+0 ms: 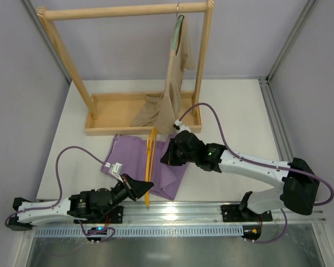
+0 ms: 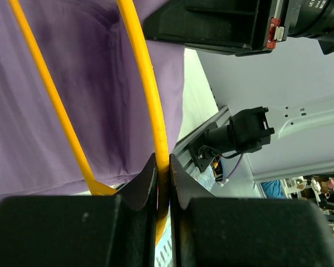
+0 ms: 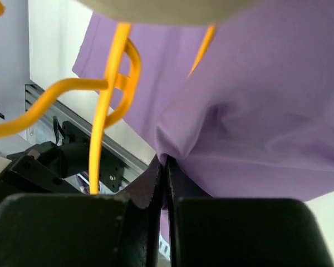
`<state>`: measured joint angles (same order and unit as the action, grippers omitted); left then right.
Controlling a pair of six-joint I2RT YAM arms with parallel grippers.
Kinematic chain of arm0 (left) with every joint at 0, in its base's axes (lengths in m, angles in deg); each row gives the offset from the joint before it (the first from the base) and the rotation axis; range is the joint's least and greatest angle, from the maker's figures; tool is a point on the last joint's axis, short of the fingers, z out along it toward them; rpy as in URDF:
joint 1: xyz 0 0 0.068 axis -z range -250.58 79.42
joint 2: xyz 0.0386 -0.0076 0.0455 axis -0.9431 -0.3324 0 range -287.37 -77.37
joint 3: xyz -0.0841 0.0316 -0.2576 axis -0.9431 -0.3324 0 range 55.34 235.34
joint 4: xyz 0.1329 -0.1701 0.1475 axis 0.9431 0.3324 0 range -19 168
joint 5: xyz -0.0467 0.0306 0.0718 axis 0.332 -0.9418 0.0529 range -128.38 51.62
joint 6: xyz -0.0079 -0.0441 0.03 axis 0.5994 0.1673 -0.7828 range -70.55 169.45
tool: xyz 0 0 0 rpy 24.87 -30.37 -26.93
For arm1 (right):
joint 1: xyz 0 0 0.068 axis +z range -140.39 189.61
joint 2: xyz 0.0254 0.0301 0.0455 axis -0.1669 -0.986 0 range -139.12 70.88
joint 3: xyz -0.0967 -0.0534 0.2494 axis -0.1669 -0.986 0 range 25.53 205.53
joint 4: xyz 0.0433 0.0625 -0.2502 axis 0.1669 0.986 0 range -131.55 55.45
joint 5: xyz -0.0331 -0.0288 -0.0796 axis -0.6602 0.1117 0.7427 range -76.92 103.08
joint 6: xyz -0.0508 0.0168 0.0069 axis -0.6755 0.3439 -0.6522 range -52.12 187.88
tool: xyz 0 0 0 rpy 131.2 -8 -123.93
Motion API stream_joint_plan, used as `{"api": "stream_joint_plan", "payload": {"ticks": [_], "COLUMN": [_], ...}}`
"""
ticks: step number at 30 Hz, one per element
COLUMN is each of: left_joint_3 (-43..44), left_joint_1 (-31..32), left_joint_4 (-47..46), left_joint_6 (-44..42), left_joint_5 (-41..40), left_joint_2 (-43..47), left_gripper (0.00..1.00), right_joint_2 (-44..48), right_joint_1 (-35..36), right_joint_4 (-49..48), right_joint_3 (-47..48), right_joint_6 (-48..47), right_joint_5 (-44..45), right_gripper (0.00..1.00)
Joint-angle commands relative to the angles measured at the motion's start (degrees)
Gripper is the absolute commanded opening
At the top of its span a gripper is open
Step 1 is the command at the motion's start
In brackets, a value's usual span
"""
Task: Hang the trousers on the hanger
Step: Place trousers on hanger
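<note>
The lilac-purple trousers [image 1: 134, 161] lie folded on the table just in front of the wooden rack. The thin orange-yellow hanger [image 1: 151, 161] is held up above them, running from the rack toward the near edge. My left gripper [image 1: 146, 186] is shut on the hanger's near end; in the left wrist view the yellow bar [image 2: 150, 94] runs straight between the closed jaws [image 2: 162, 161], over the purple cloth [image 2: 100, 83]. My right gripper [image 1: 166, 158] is shut on a pinched fold of the trousers [image 3: 256, 100], jaws meeting [image 3: 163, 161] beside the hanger [image 3: 108, 83].
The wooden rack [image 1: 128, 11] with its tray base [image 1: 100, 130] stands behind the trousers. A beige garment [image 1: 175, 83] hangs from a grey-green hanger on its right side, its hem pooling in the tray. An aluminium rail [image 1: 178, 211] runs along the near edge.
</note>
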<state>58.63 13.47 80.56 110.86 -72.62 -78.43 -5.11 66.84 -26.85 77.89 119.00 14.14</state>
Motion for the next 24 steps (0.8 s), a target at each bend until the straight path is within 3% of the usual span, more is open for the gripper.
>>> {"api": "stream_joint_plan", "payload": {"ticks": [1, 5, 19, 22, 24], "left_joint_3": [-0.7, -1.8, -4.5, -4.8, -4.8], "left_joint_1": [0.3, 0.3, 0.3, 0.3, 0.3], "left_joint_4": [6.6, 8.5, 6.8, 7.5, 8.5], "left_joint_6": [2.5, 2.8, 3.6, 4.2, 4.9], "left_joint_5": [-1.4, -1.4, 0.0, -0.6, -0.7], "left_joint_2": [-0.4, 3.7, 2.4, 2.7, 2.8], "left_gripper": [0.00, 0.00, 0.00, 0.00, 0.00], "right_joint_2": [-3.4, -7.4, -15.7, -15.6, -15.9], "right_joint_1": [2.4, 3.9, 4.3, 4.4, 4.4], "right_joint_4": [-7.3, -9.3, -24.8, -31.8, -33.0], "right_joint_3": [4.6, 5.9, 5.0, 2.0, 2.0], "right_joint_6": [2.1, 3.5, 14.3, 16.1, 15.8], "right_joint_5": [2.4, 4.4, 4.2, 2.9, 0.7], "right_gripper": [0.04, 0.05, 0.07, 0.12, 0.23]}}
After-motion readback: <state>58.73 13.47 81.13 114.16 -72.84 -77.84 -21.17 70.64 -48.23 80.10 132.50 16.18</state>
